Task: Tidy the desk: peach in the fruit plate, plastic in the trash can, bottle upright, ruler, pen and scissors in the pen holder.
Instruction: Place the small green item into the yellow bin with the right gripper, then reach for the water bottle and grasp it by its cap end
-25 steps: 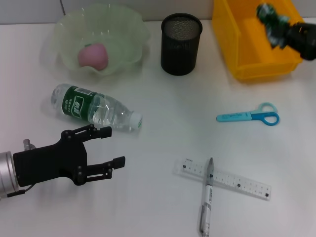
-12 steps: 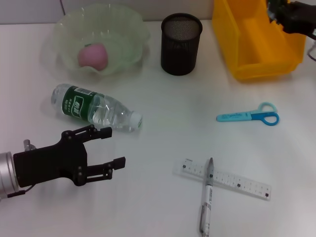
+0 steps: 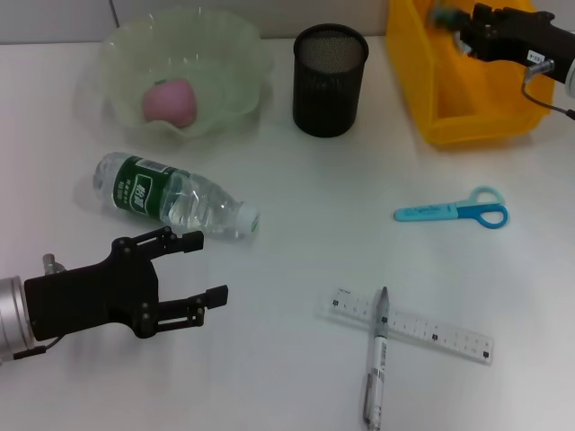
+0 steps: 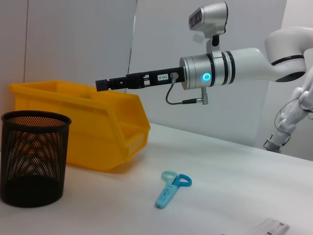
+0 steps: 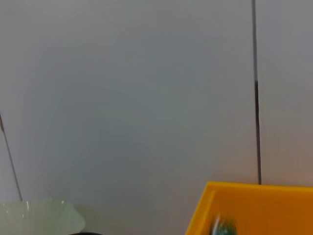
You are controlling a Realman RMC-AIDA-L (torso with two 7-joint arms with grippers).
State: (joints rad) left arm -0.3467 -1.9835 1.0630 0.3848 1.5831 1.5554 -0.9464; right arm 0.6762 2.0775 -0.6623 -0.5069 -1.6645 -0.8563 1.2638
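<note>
White desk point(image 3: 296, 233), right gripper point(image 3: 467, 34) over yellow bin point(image 3: 476, 121), plastic point(image 3: 442, 13) seemingly falling

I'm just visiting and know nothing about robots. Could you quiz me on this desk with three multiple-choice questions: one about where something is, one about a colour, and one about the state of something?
1. Where is the peach?
A. In the fruit plate
B. In the pen holder
C. Beside the scissors

2. What colour is the trash can?
A. Black
B. Yellow
C. Green

3. How is the bottle?
A. Standing upright
B. Lying on its side
C. Held in the left gripper

Answers:
1. A: the pink fruit sits inside the pale green plate at the back of the table.
2. B: the bin under the right gripper is bright yellow.
3. B: it lies flat on the table, just beside the left gripper's open fingers, apart from them.
</note>
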